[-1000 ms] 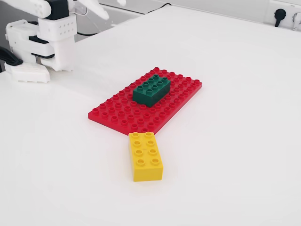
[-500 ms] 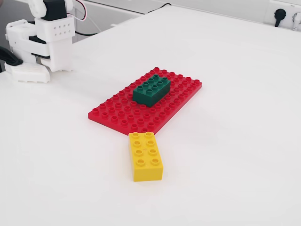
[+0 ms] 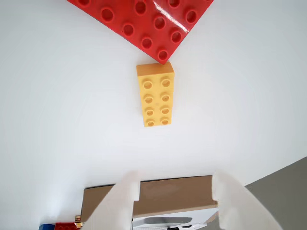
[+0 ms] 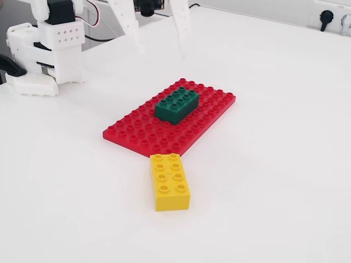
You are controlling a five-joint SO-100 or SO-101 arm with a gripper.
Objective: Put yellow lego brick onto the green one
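The yellow lego brick (image 4: 170, 182) lies flat on the white table, studs up, just in front of the near corner of the red baseplate (image 4: 137, 134). The green brick (image 4: 176, 105) sits on that baseplate, toward its far side. My gripper (image 4: 162, 48) is open and empty, held high behind the baseplate. In the wrist view the yellow brick (image 3: 155, 96) lies at centre, well beyond my open gripper (image 3: 175, 178), with one corner of the baseplate (image 3: 144, 21) touching its far end. The green brick is out of the wrist view.
The arm's white base (image 4: 49, 49) stands at the back left. A wall socket (image 4: 328, 15) is at the back right. In the wrist view a brown cardboard box (image 3: 163, 194) shows between the fingers (image 3: 117, 206), with a grey floor area (image 3: 288, 187) to the right.
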